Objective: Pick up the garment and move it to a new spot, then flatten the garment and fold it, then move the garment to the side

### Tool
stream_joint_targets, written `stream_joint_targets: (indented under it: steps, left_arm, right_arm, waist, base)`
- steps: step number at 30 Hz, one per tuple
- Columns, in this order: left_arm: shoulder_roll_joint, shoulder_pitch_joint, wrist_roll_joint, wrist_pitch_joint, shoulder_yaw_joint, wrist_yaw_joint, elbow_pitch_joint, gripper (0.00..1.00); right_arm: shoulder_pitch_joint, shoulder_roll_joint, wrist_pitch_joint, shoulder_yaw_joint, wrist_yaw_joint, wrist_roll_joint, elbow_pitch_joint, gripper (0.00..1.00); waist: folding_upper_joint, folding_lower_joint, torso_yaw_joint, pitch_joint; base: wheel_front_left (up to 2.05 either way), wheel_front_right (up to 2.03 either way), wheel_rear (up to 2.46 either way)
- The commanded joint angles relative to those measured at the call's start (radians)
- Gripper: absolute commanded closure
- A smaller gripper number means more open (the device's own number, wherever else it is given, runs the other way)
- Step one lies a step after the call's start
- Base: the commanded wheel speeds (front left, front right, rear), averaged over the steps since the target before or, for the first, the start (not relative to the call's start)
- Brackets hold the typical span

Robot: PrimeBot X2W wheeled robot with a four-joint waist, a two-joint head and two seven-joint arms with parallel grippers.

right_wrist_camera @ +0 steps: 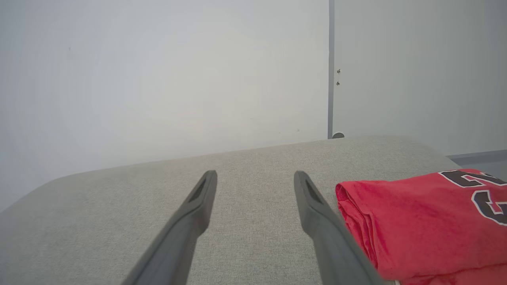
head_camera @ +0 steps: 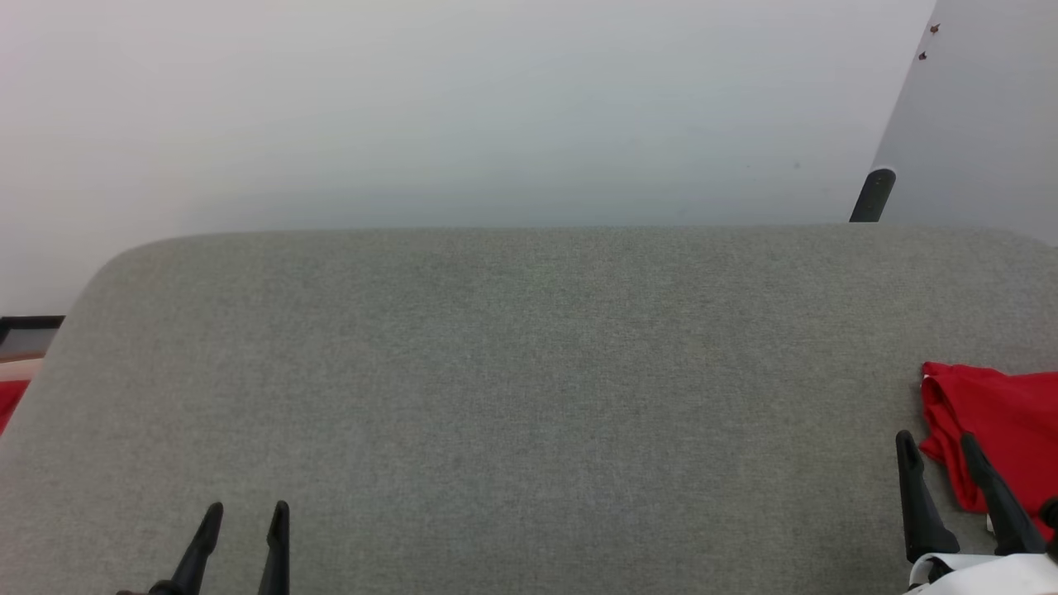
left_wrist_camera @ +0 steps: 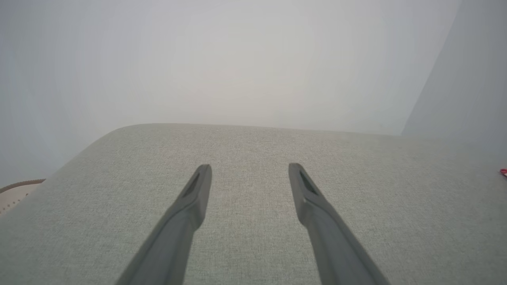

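Folded red garment point(head_camera: 1000, 413) at the right edge of the grey desk point(head_camera: 529, 372), just beside my open right gripper point(head_camera: 935, 438).

The garment lies to the right of my right gripper. Its rounded folded edge runs away from me, roughly in line with the way that gripper points. The frame cuts off its far side, so I cannot tell its full long axis. My right arm is much the nearer. My left gripper point(head_camera: 248, 506) is well apart, over bare fabric at the lower left. Both grippers are spread wide and hold nothing. The right gripper's outer finger point(head_camera: 996, 496) crosses the garment's edge in the head view, but it does not touch. The fold looks finished, so I judge closing my empty grippers comes next.
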Motion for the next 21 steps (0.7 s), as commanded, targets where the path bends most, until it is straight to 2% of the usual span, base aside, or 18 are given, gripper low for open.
stream_joint_targets:
  steps: [1,21]
  left_arm:
    - [0.003,-0.007,-0.003,0.002,-0.001,0.005,-0.003,0.00]
    - [0.014,-0.016,-0.015,0.003,0.000,0.021,-0.003,0.00]
  right_arm:
    - [0.006,0.005,-0.004,0.000,-0.001,-0.001,-0.003,0.00]
    - [0.003,0.012,-0.013,0.013,-0.001,0.005,0.003,0.00]
  waist:
    - [-0.0001,0.0000,0.000,0.000]
    - [-0.0001,0.0000,-0.011,-0.006]
  base:
    - [0.00,0.00,0.00]
    - [0.00,0.00,0.00]
